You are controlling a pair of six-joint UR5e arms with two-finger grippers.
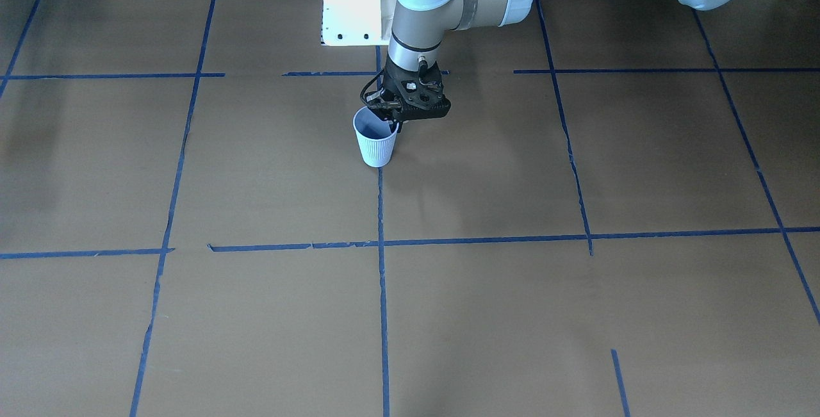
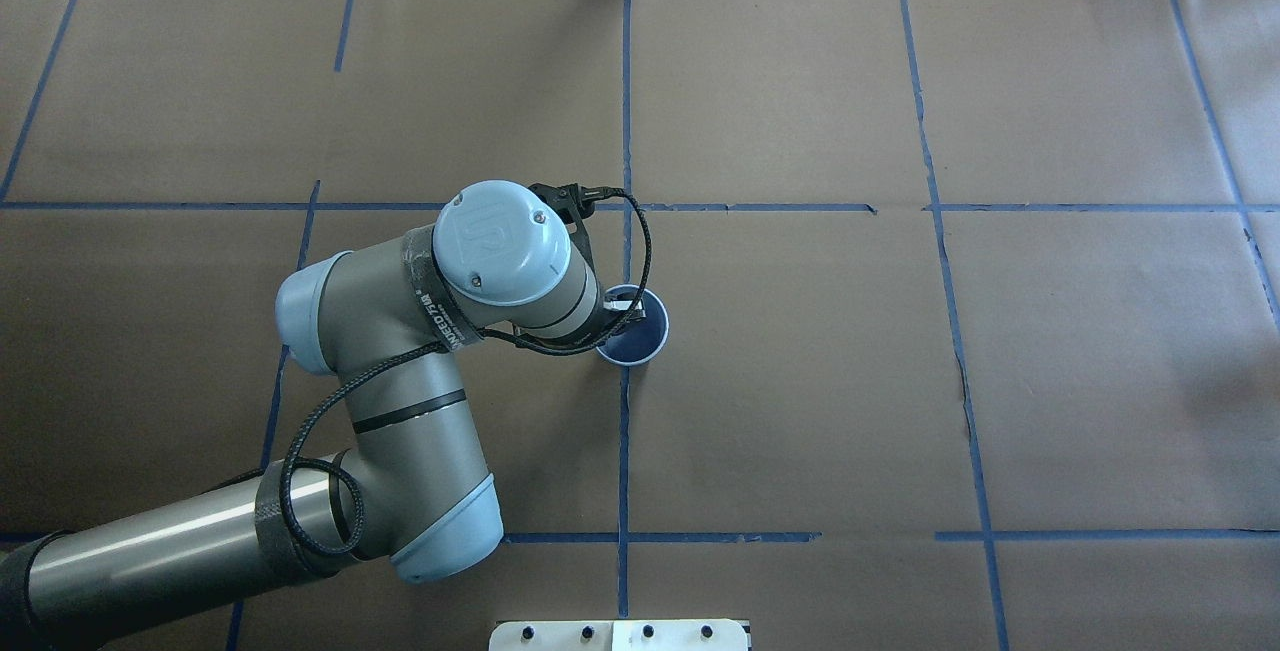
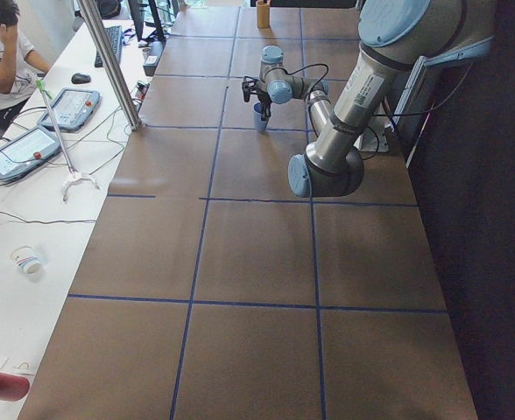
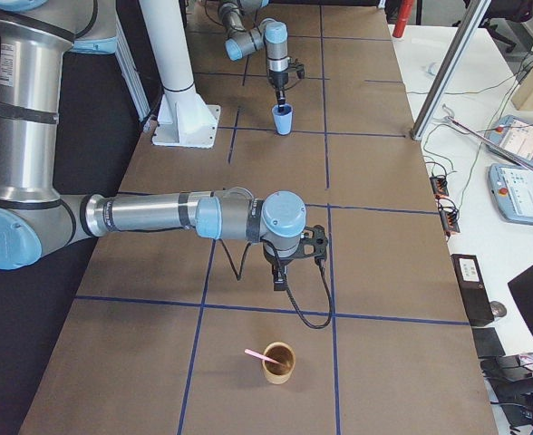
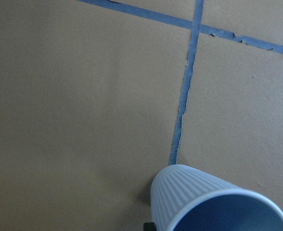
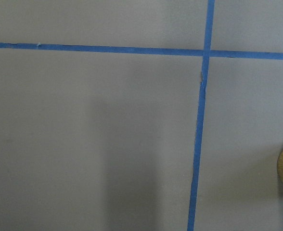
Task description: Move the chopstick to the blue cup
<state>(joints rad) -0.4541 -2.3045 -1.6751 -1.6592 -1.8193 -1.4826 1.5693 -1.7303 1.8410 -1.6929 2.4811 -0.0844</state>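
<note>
Desk: flat top under matte brown paper (image 2: pixel 1000 381), gridded with blue tape that is torn in places.
Left arm: grey tube links with pale blue joint caps (image 2: pixel 400 381), reaching to mid-desk. The left jaws sit at the cup's rim, with one dark tip just outside the wall in the wrist view. They are nearly shut. Cannot tell if they are there to steady the cup or are letting go of it.
Right arm: same build (image 4: pixel 158 216), stretched low toward the far end, with the right jaws pointing down near the holder. Their state is not readable from here.
Blue cup: pale blue ribbed paper cup, tapered (image 1: pixel 376 145), upright on a tape line. No chopstick visible inside.
Holder: short tan bamboo-look cylinder (image 4: pixel 279 365), upright and well apart from the blue cup.
Chopstick: thin pink stick (image 4: pixel 259 355), leaning out of the holder over its rim. Not yet transferred, and the right jaws are nearest to it.
</note>
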